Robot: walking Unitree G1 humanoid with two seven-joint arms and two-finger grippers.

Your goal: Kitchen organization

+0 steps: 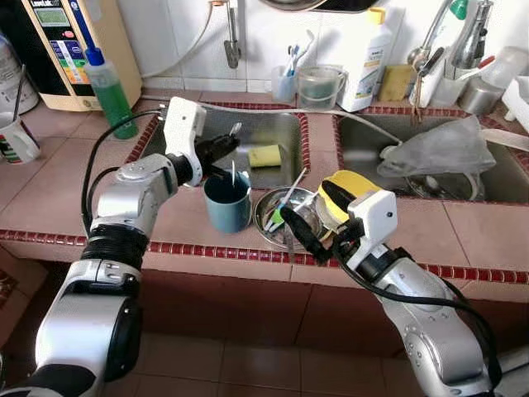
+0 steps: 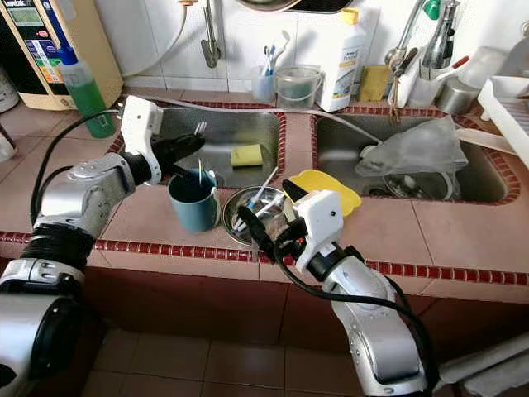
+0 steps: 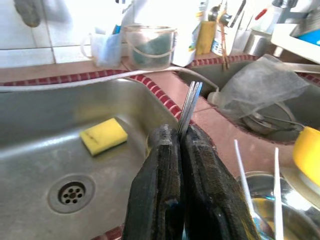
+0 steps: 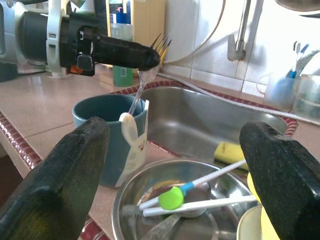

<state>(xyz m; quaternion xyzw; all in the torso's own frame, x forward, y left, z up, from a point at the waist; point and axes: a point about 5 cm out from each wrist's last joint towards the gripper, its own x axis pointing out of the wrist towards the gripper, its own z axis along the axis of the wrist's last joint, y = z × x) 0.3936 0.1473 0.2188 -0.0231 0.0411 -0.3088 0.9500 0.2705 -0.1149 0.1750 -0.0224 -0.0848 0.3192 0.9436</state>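
Tiled kitchen counter (image 1: 74, 165) with red trim, two steel sinks set in it.

Left gripper (image 1: 221, 147) raised over a blue mug (image 1: 227, 203), fingers pressed together on a metal fork (image 4: 150, 67), tines pointing up and away, handle angled down into the mug. Mug upright on the counter at the front edge of the left sink (image 1: 264, 132), touching or just beside a steel bowl (image 1: 285, 217). A pale cartoon figure, perhaps a rabbit, printed on the mug's side in the right wrist view; no lettering legible there.

Right gripper (image 1: 296, 227) low over the near rim of the steel bowl, fingers spread wide apart, nothing between them. In the bowl: white stick-like utensils, one with a small blue band and a green round part (image 4: 171, 197). Yellow plate or lid (image 1: 351, 186) just beside the bowl, partly behind the right wrist.

Yellow sponge (image 1: 264, 155) lying in the left sink near the drain. Crumpled clear plastic bag (image 1: 434, 149) in the right sink over some dishes.

Along the back: green soap bottle (image 1: 111, 95) with blue cap, clear plastic container (image 1: 318, 87), white bottle (image 1: 368, 62) with yellow cap, its label too blurred to read. At far left, a cream appliance (image 1: 70, 45) with a dark panel of small coloured buttons, text unreadable.
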